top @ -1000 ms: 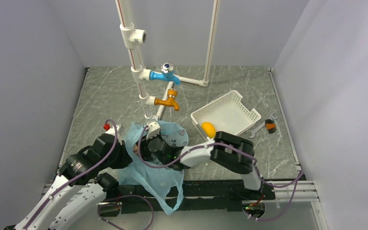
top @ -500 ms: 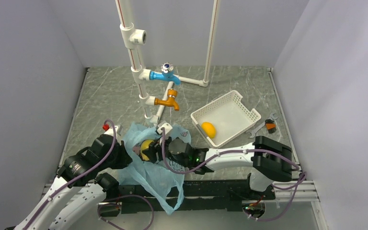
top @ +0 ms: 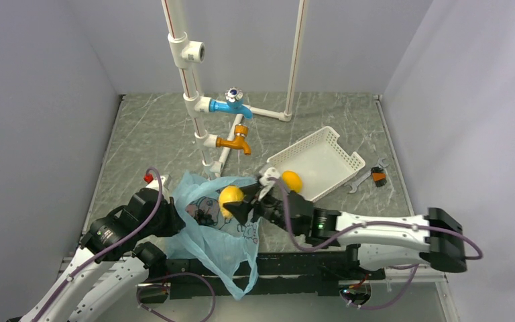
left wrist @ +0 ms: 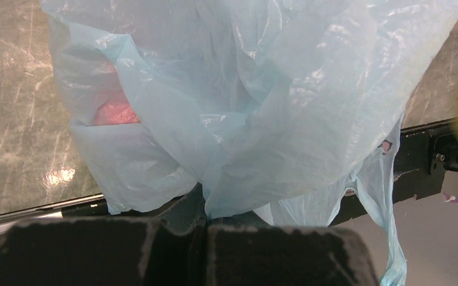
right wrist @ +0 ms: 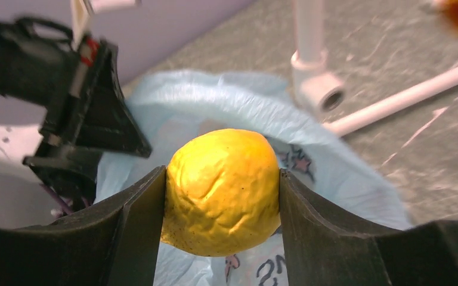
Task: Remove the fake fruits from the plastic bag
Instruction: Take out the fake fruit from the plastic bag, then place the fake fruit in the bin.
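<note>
The light-blue plastic bag [top: 218, 238] lies crumpled at the near left and fills the left wrist view [left wrist: 262, 101]. My left gripper [left wrist: 206, 223] is shut on a fold of the plastic bag. A red-orange fruit [left wrist: 114, 113] shows faintly through the film. My right gripper [top: 236, 206] is shut on the pale yellow roundish fruit [top: 230, 198] and holds it just above the bag's mouth; the fruit sits between both fingers in the right wrist view [right wrist: 222, 190]. An orange-yellow oval fruit [top: 291, 181] lies at the basket's near edge. The grape bunch shows inside the bag's open mouth.
A white slotted basket [top: 328, 157] stands right of centre. White pipes with a blue tap [top: 233, 104] and an orange tap [top: 236, 141] rise behind the bag. A wrench and a small orange-black part [top: 378, 176] lie at the right.
My right arm has stretched out and drawn back to the right, lifting the pale yellow fruit out of the bag's mouth. The left gripper has kept its hold on the bag.
</note>
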Controlling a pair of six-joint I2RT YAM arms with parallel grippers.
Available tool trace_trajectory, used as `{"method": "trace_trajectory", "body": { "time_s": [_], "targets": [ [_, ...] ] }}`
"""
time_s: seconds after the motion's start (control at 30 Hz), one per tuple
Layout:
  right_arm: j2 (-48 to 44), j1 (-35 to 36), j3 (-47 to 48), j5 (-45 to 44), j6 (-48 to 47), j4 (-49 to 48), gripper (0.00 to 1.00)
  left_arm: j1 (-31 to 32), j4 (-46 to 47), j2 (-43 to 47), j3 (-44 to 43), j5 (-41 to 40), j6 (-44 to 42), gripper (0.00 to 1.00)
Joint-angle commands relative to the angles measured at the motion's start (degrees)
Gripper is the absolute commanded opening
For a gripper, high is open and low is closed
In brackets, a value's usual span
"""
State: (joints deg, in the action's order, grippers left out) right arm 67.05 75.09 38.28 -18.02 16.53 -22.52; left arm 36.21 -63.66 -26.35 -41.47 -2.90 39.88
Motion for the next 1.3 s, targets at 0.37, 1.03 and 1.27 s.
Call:
{"method": "trace_trajectory", "body": {
  "time_s": [0.37, 1.03, 1.27],
  "targets": [
    [-23.6, -10.42, -14.52, -31.54, 8.4, 7.75, 0.0, 0.02, 0.73, -0.35, -0.12, 0.22, -0.24, 0.0],
    [-9.07, -27.16, -4.64, -32.79, 31.47, 36.61, 0.22, 0.06, 0.72, -0.76, -0.19, 0.26, -0.23, 0.0],
    [-9.76, -27.57, -5.96, -31.54, 30.06, 33.97, 0.57, 0.06, 0.73, -0.59, -0.18, 0.18, -0.17, 0.0]
  ]
}}
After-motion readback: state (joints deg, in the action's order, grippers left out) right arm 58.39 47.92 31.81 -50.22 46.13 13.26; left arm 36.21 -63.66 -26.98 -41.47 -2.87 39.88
